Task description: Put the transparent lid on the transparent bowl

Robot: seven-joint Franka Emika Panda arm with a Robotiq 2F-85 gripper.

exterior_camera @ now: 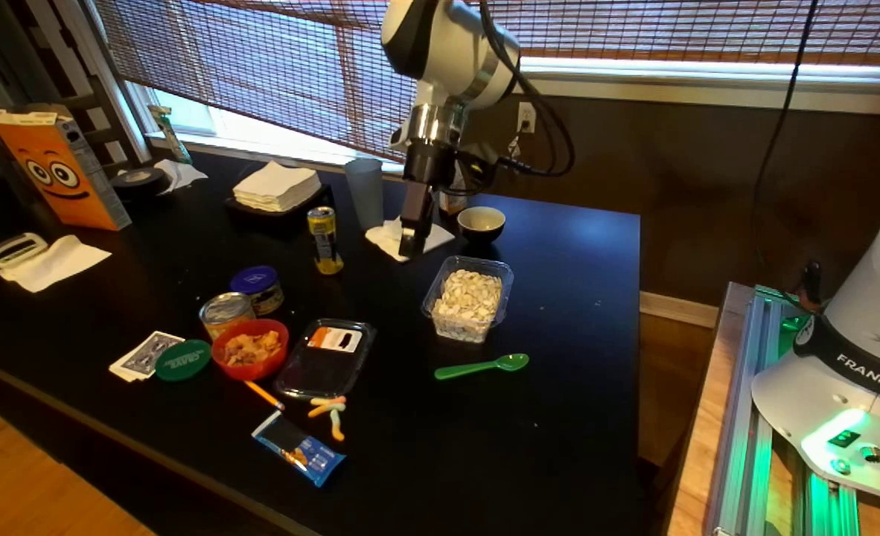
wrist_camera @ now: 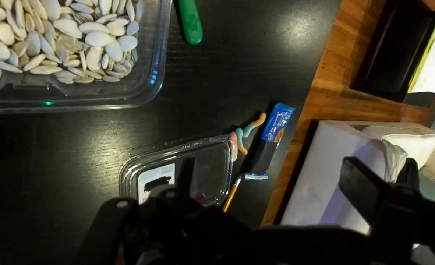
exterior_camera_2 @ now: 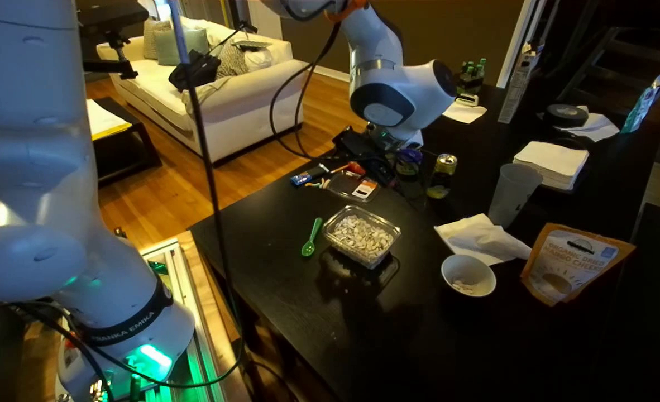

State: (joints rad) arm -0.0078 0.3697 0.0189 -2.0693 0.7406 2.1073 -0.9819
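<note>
Black tabletop [exterior_camera: 552,432]: labelled lid [exterior_camera: 327,366], pouch [exterior_camera_2: 574,263] reading "ORGANIC DRIED MANGO"; end effector [wrist_camera: 269,176] spread wide.

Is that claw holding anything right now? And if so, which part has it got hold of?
Nothing is held. The claw hangs open and empty, and the clear plastic lid lies on the black table, apart from it.

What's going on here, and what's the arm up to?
The robot arm is handling nothing right now: its gripper hangs open above the black table. The transparent lid lies on the table, apart from the transparent bowl. The bowl stands uncovered with pale seeds in it, and a green spoon lies nearby. The lid is not yet on.
</note>
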